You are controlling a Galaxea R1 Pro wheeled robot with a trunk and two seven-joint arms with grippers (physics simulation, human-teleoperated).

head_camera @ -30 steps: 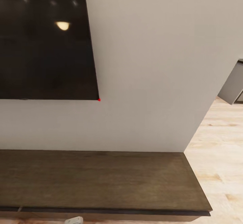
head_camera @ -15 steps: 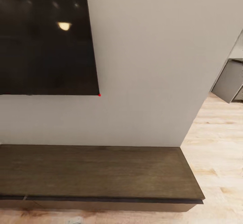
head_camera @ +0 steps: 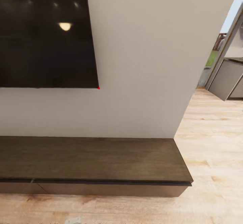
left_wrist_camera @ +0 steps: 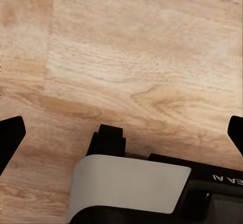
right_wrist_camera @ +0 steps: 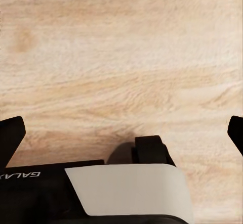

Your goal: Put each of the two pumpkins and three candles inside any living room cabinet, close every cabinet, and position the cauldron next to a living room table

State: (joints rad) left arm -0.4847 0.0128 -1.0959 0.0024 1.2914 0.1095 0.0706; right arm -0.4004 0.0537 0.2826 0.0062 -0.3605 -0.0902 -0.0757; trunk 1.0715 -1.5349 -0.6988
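Note:
The cabinet [head_camera: 91, 158] is a long low dark-brown wood unit against the wall under a black screen. Its drawer fronts [head_camera: 101, 188] sit flush and shut, and its top is bare. Its right end stops at the wall's corner. My left gripper [left_wrist_camera: 121, 135] hangs open over the wood floor, one black fingertip [left_wrist_camera: 10, 138] at each side of the left wrist view. My right gripper [right_wrist_camera: 121, 135] is open the same way, with nothing between its fingertips [right_wrist_camera: 10, 135]. The pumpkins, candles, cauldron and table are out of view.
A large black screen [head_camera: 44, 35] hangs on the pale wall [head_camera: 141, 65]. Light wood floor [head_camera: 216, 143] runs past the cabinet's right end towards a grey kitchen unit [head_camera: 227, 79]. My own grey and black base [left_wrist_camera: 126, 183] shows below both grippers.
The whole head view has shifted: the camera has drawn back, so the cabinet sits higher in the picture and more floor, its front and the room at right show. The cabinet itself has not moved.

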